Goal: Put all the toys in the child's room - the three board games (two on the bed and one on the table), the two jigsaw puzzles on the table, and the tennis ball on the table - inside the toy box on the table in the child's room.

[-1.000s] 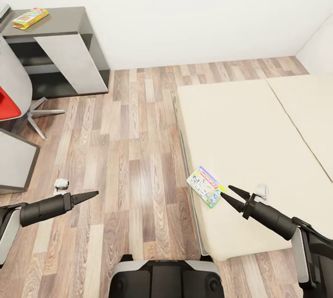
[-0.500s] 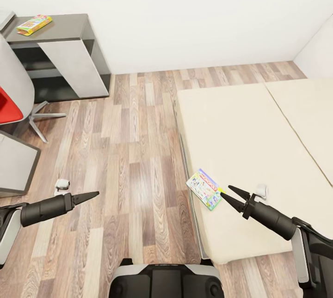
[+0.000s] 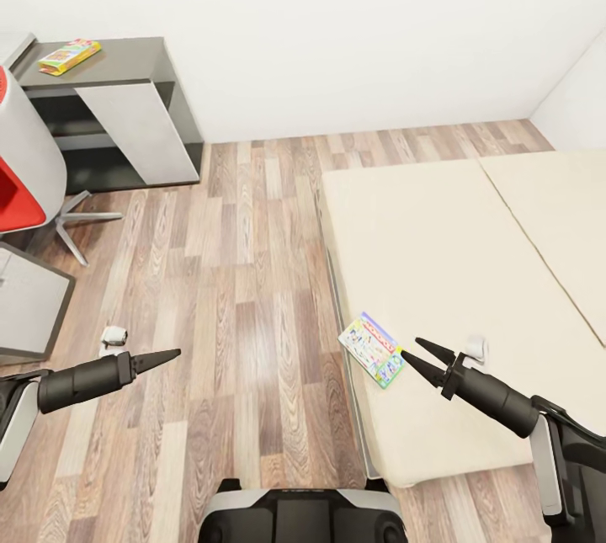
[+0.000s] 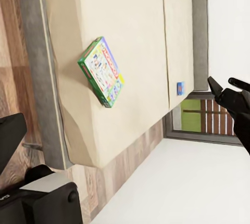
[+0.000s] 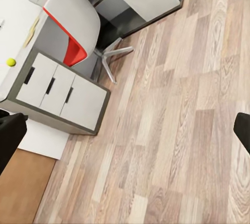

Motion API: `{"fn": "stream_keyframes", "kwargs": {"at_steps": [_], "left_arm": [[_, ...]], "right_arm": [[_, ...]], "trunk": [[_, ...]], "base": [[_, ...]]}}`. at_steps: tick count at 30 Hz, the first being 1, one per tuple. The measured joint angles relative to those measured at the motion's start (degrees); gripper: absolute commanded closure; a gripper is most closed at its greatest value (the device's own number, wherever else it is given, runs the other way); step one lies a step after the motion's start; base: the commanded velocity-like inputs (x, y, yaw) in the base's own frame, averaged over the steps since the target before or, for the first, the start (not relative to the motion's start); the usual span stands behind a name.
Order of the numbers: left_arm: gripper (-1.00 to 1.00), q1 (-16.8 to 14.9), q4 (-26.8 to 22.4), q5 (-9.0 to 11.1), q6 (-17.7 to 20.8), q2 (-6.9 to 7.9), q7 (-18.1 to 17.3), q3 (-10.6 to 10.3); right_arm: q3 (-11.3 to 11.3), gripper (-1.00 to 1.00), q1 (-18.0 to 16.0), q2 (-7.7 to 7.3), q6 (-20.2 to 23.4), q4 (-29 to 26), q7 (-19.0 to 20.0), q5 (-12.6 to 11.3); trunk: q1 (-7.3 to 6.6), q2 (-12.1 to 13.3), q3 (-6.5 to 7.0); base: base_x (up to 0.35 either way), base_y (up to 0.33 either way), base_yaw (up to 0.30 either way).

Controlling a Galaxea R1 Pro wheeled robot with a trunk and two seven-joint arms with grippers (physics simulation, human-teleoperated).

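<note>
While both black arms reach forward over the wood-plank floor point(image 3: 244, 274), the left gripper point(image 3: 172, 353) shows its tapered fingers spread open, but seen edge-on as a single point above the planks, holding nothing, and the right gripper point(image 3: 418, 357) has its two slim fingers spread in a narrow fork, empty, just beside the white-green printed board game box point(image 3: 371, 349). That flat box lies tilted near the edge of the wide bed with the plain beige mattress point(image 3: 454, 274), its corner almost at the right fingertips; whether they touch cannot be told. In the left wrist view the same box point(image 4: 102, 71) rests on the mattress. Farther off, a red-and-white swivel chair point(image 3: 21, 173) stands at the left, and beyond it a green-yellow-red game box point(image 3: 69, 55) lies on the dark grey lower wing of the table point(image 3: 126, 55) against the white wall. In the right wrist view a small yellow-green tennis ball point(image 5: 10, 62) sits on the light tabletop above white drawers point(image 5: 60, 96).
</note>
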Motion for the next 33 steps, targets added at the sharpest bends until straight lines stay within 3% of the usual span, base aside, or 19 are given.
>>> {"fn": "stream_keyframes", "kwargs": {"at_steps": [33], "left_arm": [[-1.0, 0.02, 0.0, -0.08, 0.0, -0.17, 0.1, -0.16]], "right_arm": [[0.01, -1.0, 0.0, 0.06, -0.09, 0.0, 0.0, 0.09]], "trunk": [[0.0, 0.0, 3.12]], "base": [[0.0, 0.0, 0.023]]}}
